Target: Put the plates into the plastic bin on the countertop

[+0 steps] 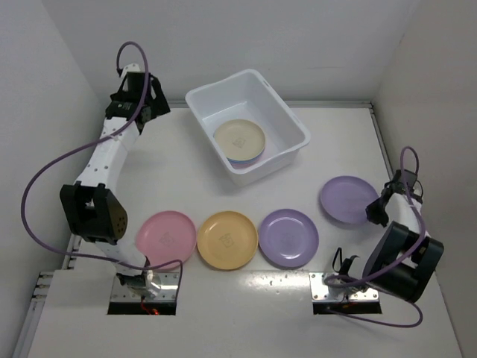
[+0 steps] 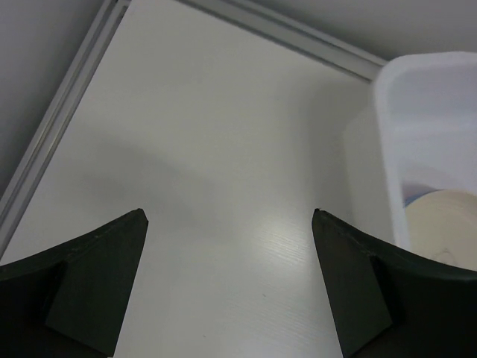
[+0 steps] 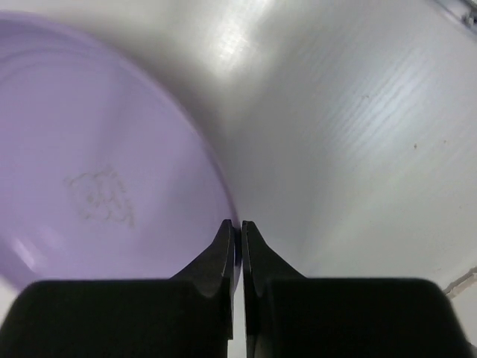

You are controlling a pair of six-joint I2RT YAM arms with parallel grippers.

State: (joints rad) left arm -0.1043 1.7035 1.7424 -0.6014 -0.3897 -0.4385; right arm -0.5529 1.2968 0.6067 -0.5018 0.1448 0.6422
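Observation:
The white plastic bin [image 1: 287, 104] stands at the back centre of the countertop [image 1: 171, 164], holding a cream plate [image 1: 238, 139] over a light blue one [image 1: 240, 159]. Pink [image 1: 165, 236], yellow [image 1: 227, 239] and purple [image 1: 288, 237] plates lie in a row near the front. A second purple plate [image 1: 346, 198] lies at the right; my right gripper [image 1: 375, 212] is shut on its near rim. The right wrist view shows that gripper [image 3: 240, 224] pinching the plate's [image 3: 97, 171] edge. My left gripper [image 1: 153, 104] hangs open and empty left of the bin, over bare countertop [image 2: 229, 215] with the bin [image 2: 387, 134] alongside.
White walls close in the left, back and right sides. Two metal mounting plates [image 1: 145, 287] [image 1: 346, 287] sit at the near edge under the arm bases. Purple cables loop beside each arm.

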